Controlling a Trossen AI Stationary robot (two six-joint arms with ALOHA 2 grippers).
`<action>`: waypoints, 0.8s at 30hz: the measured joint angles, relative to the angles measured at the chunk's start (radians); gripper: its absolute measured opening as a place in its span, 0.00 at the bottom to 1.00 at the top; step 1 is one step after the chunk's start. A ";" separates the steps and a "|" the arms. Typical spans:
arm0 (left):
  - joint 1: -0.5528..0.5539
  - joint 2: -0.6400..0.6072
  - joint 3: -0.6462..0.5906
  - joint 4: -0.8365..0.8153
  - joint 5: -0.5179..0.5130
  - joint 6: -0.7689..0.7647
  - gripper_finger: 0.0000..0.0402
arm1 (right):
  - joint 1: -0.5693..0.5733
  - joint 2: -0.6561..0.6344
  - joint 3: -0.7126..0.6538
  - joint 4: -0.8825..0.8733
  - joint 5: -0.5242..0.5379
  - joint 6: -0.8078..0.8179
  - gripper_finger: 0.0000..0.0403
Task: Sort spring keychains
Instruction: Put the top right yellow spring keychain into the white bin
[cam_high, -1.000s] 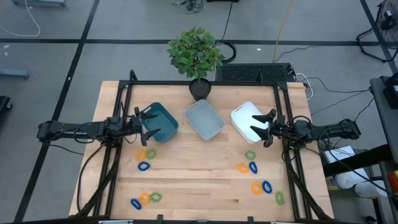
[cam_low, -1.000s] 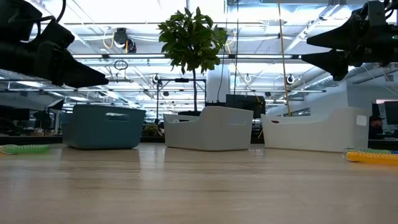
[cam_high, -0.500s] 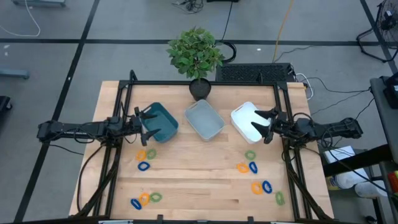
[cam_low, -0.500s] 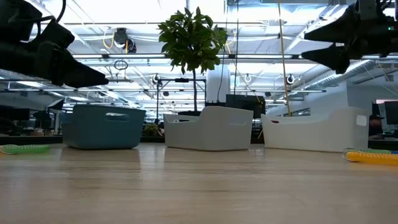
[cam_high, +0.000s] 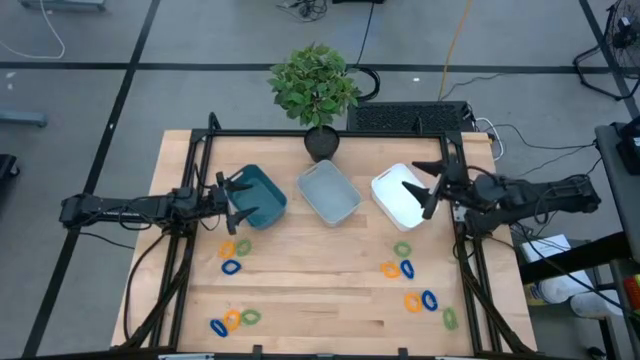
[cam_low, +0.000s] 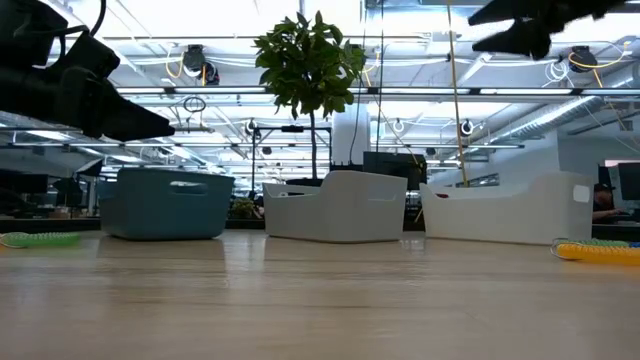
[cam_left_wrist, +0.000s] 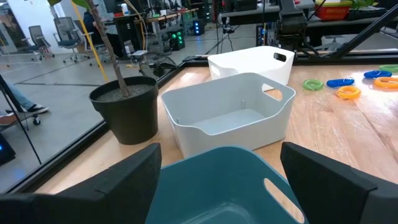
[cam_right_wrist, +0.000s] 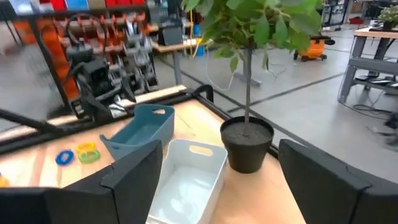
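Your right gripper (cam_high: 418, 188) hangs high over the white bin (cam_high: 398, 197), its fingers spread wide with nothing between them; in the low view it sits near the top edge, far above the bin rims. Your left gripper (cam_high: 228, 197) hovers over the near-left edge of the teal bin (cam_high: 258, 195), fingers likewise parted and empty. Between the two bins stands the grey-blue bin (cam_high: 328, 192), and behind it a potted plant (cam_high: 316, 90) at the table's back edge.

The front half of the wooden table (cam_high: 320, 285) is open room, broken only by the spring keychains (cam_high: 234, 252), which all lie on the wood outside the bins. One cluster lies just in front of the teal bin, another (cam_high: 233, 320) near the front-left edge. On your right, a green, orange and blue group (cam_high: 399, 261) lies in front of the white bin, and more (cam_high: 428, 303) lie toward the front-right corner. Each is a small coiled loop in blue, orange or green, lying flat.
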 joint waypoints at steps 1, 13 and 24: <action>0.000 0.000 0.000 0.000 0.000 0.000 0.84 | 0.000 0.027 0.042 -0.038 -0.003 -0.006 0.76; 0.000 0.000 0.000 0.000 0.000 0.000 0.83 | 0.000 0.320 0.485 -0.581 -0.109 0.030 0.76; 0.000 0.000 0.000 0.000 0.000 0.000 0.83 | 0.000 0.495 0.702 -0.867 -0.333 0.061 0.76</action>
